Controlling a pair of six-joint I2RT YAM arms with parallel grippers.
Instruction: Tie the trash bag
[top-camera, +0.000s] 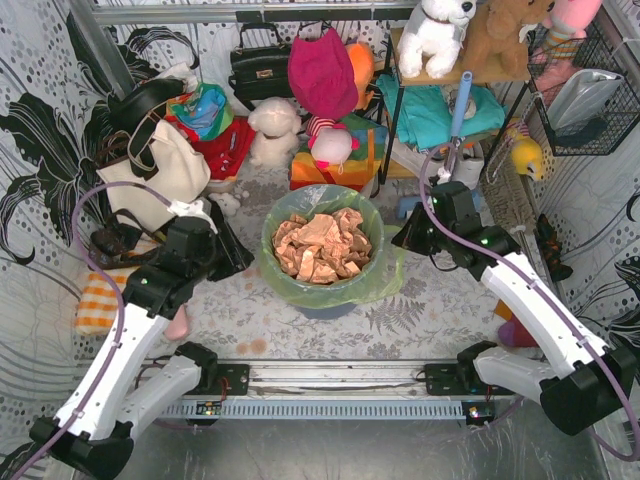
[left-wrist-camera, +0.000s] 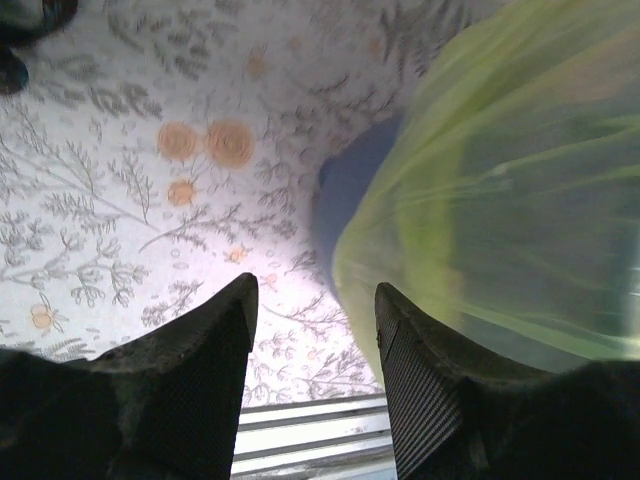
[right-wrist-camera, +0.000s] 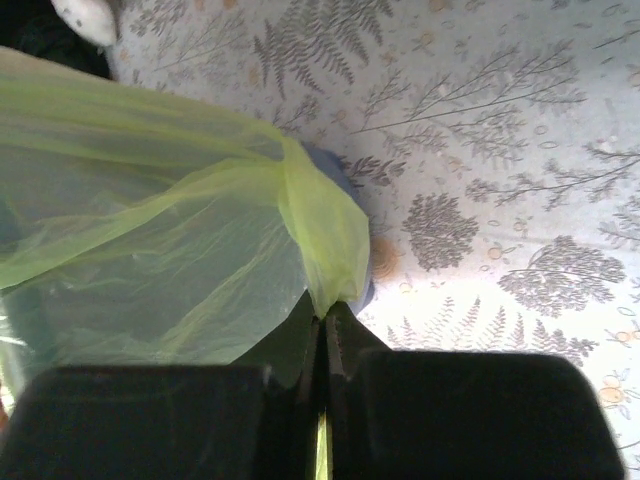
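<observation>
The trash bag (top-camera: 372, 268) is thin light-green plastic lining a round blue bin (top-camera: 325, 305) at mid table, with crumpled tan paper (top-camera: 322, 245) showing in its open mouth. My right gripper (right-wrist-camera: 324, 308) is shut on a pulled-out fold of the trash bag (right-wrist-camera: 320, 220) at the bin's right side; in the top view it (top-camera: 405, 240) sits just right of the rim. My left gripper (left-wrist-camera: 315, 300) is open and empty, left of the bin, with the green bag (left-wrist-camera: 500, 190) right beside its right finger; in the top view it (top-camera: 240, 262) is close to the rim.
A cream tote handbag (top-camera: 155, 175) stands at the back left with shoes beside it. Plush toys (top-camera: 275, 130), a black handbag (top-camera: 260, 65) and a shelf with toys (top-camera: 440, 70) crowd the back. A wire basket (top-camera: 585, 95) hangs at the right. An orange checked cloth (top-camera: 98, 300) lies left.
</observation>
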